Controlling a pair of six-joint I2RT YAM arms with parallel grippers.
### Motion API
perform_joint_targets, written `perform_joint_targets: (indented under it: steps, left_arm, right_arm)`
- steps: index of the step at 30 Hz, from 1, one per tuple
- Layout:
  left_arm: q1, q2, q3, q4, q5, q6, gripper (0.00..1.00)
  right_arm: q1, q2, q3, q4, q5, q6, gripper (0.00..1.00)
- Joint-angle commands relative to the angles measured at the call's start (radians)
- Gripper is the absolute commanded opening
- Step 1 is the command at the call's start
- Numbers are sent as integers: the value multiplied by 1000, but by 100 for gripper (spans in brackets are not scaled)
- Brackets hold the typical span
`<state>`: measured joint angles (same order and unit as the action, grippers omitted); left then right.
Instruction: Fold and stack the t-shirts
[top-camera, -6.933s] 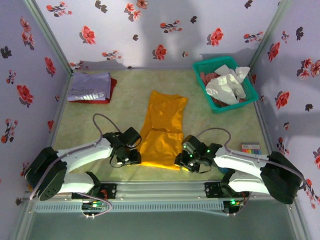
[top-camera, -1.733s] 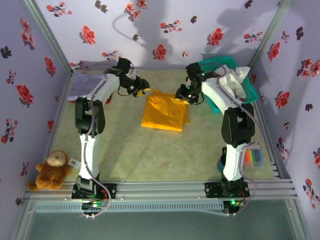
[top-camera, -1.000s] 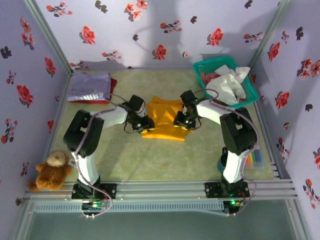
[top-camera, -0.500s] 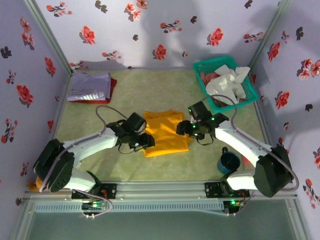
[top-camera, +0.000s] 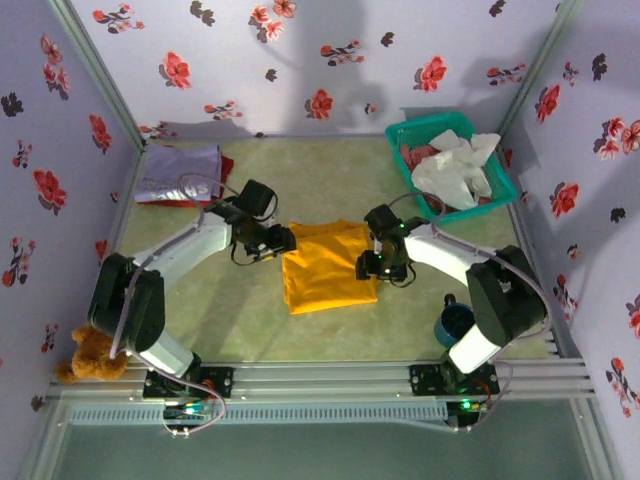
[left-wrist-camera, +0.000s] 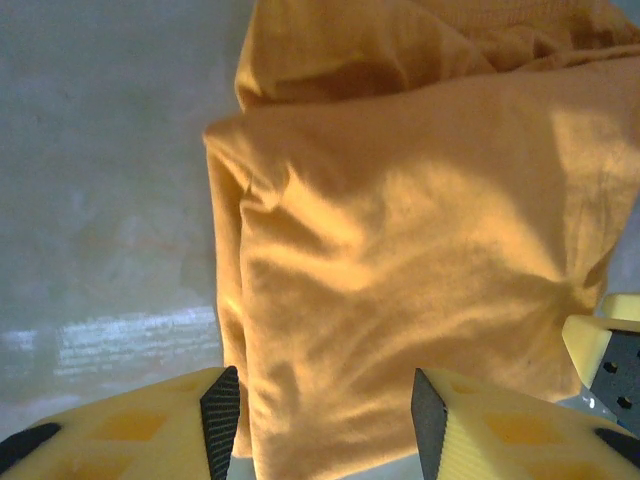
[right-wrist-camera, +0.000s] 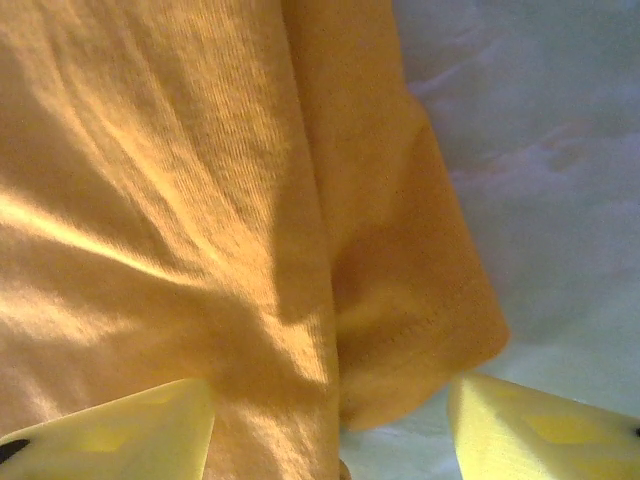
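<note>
Cloth like this orange-yellow t-shirt looks light, limp and thin. It will probably sag from any single hold, slide over its own layers and lose its creases if dragged. It lies folded into a rough rectangle on the green mat, nearer the arm bases than the teal basket and to that basket's left.

The left gripper sits at the shirt edge farther from the basket. In the left wrist view its fingers are spread wide, with the layered edge of the shirt lying between them and nothing pinched. The right gripper sits at the edge nearer the basket, also splayed wide over a folded corner.

Sensible holds would be these two opposite edges, pinching all the layers together close to the corners and lifting evenly so the fold stays flat. The lavender t-shirt lies far to the basket's left.
</note>
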<state>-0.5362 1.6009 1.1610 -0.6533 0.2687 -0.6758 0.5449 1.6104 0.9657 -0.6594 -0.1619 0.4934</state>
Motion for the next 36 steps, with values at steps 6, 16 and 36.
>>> perform_joint_targets:
  steps: [6,16,36]
  left_arm:
    - [37,156,123,-77,-8,138,52]
    - [41,259,186,-82,-17,179,44]
    - [40,239,230,-103,15,191,0]
  right_arm:
    - [-3,59,61,-42,13,-59,61]
    - [-2,107,62,-42,6,-81,47]
    - [16,-35,144,-200,33,-64,9]
